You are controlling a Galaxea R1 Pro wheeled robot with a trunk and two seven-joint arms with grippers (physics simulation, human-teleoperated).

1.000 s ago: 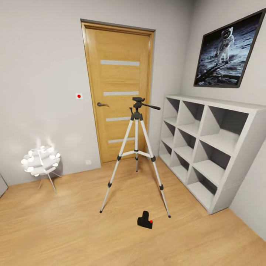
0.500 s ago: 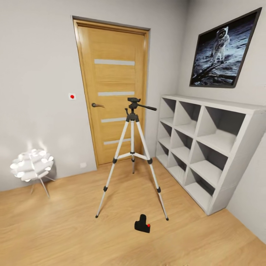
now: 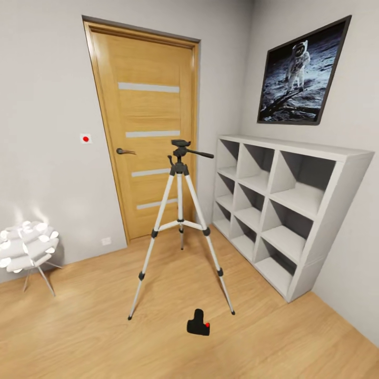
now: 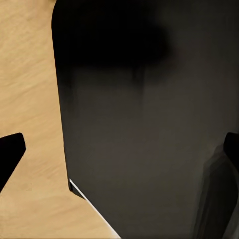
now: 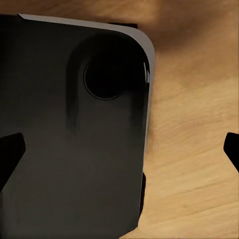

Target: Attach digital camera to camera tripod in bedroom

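Bedroom with light plank floor (image 3: 79,337): tripod standing, camera lying at its feet.

Grey walls meet at an oak door (image 3: 150,137) with pale stripes; white cube shelving (image 3: 279,210) lines the right wall under an astronaut picture (image 3: 300,73), and a white lamp (image 3: 26,247) glows at the left. The camera tripod (image 3: 180,221) stands upright before the door, legs spread, pan handle pointing right. The digital camera (image 3: 198,323) rests on the floor between the two front feet, red button showing. In both wrist views the left gripper (image 4: 119,154) and right gripper (image 5: 119,154) show fingertips set wide apart, holding nothing, above the robot's dark base and wood floor.
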